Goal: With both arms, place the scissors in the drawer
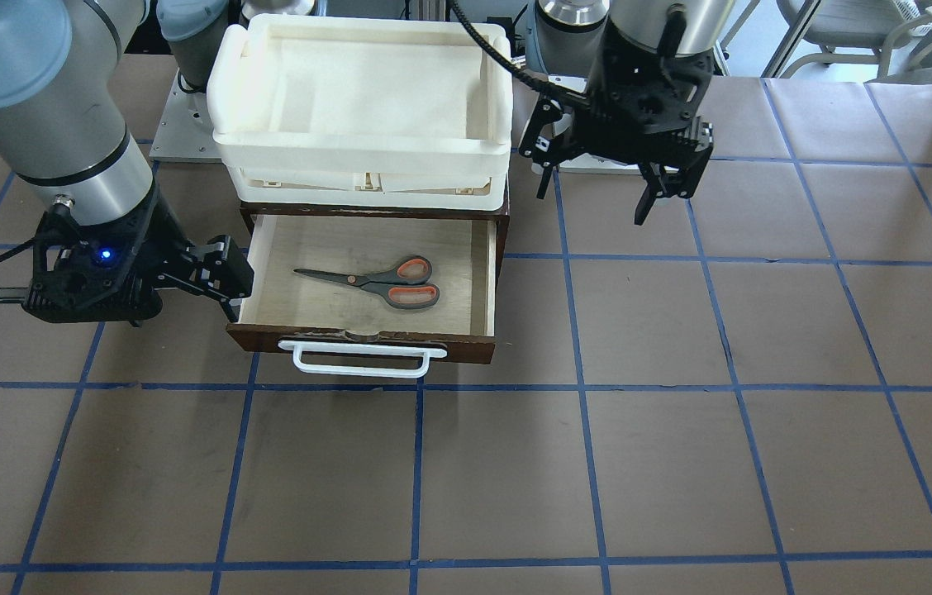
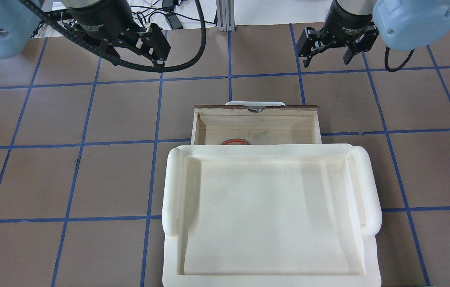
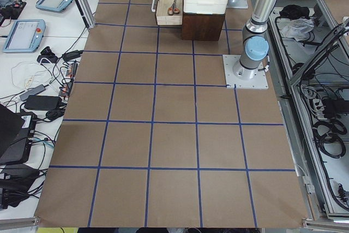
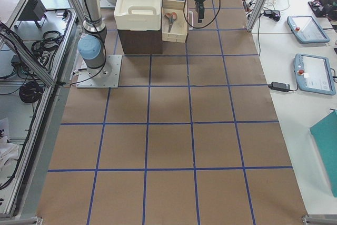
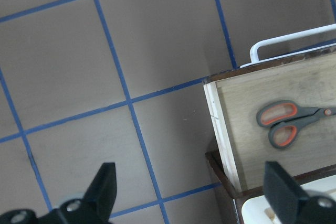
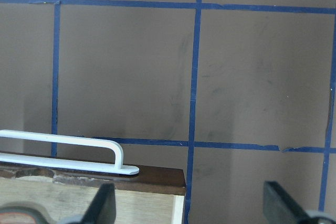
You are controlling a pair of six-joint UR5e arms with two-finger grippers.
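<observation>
The scissors (image 1: pixel 375 281) lie flat on the pale floor of the open dark brown drawer (image 1: pixel 359 340), blades pointing toward my right arm's side. In the overhead view only an orange loop (image 2: pixel 235 142) shows past the tray. My left gripper (image 1: pixel 598 186) hangs open and empty above the table beside the cabinet; its wrist view shows the scissors (image 5: pixel 286 121) in the drawer (image 5: pixel 226 145). My right gripper (image 1: pixel 230 281) is open and empty, close beside the drawer's other side wall; its wrist view shows the drawer's front corner (image 6: pixel 152 174) and white handle (image 6: pixel 63 145).
A cream-white plastic tray (image 1: pixel 359 149) sits on top of the brown cabinet and overhangs the back of the drawer (image 2: pixel 255 108). The table is brown paper with a blue tape grid (image 1: pixel 582 388). The drawer's white bar handle (image 1: pixel 359 362) faces away from my base.
</observation>
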